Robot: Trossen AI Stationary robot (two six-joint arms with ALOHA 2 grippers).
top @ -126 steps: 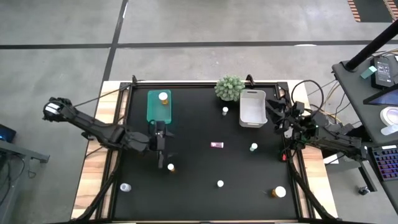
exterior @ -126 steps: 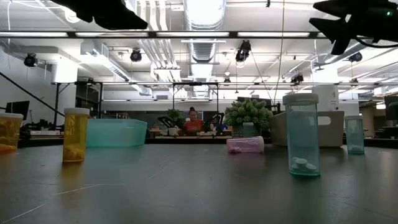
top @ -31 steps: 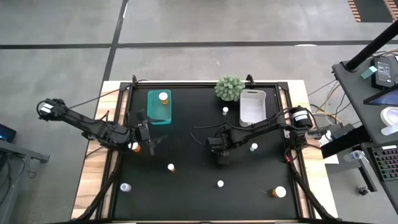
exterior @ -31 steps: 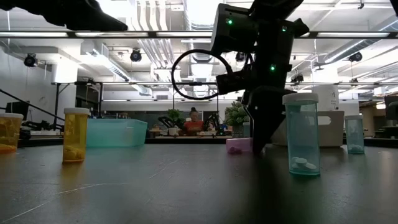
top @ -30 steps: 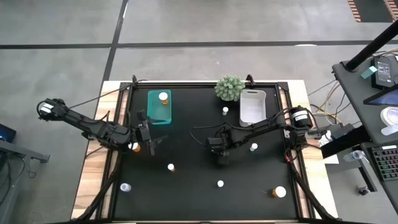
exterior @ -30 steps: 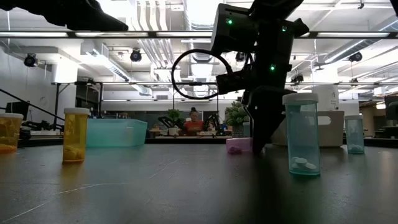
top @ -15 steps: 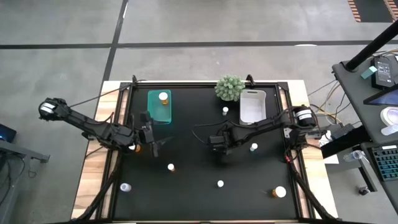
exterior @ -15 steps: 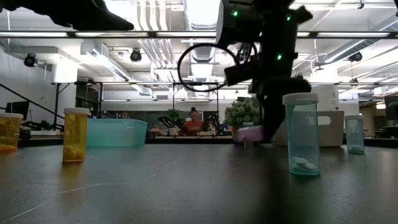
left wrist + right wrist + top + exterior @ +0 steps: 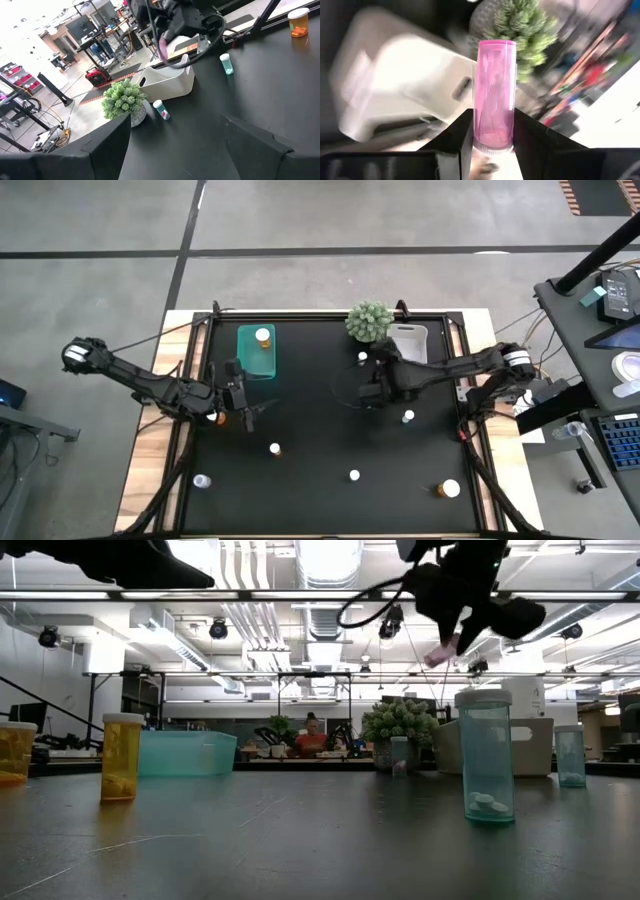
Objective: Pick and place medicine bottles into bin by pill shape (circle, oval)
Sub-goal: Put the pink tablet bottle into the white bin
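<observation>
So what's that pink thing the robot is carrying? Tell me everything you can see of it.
It is a small pink bottle, a see-through cylinder that looks like plastic, with a pale cap at one end. The right gripper is shut on it, a dark finger on either side near the cap end. It hangs in the air, clear of the black table, close to the white bin and the green plant ball. Its contents cannot be made out.

Pink bottle (image 9: 494, 92), white bin (image 9: 407, 340)
</observation>
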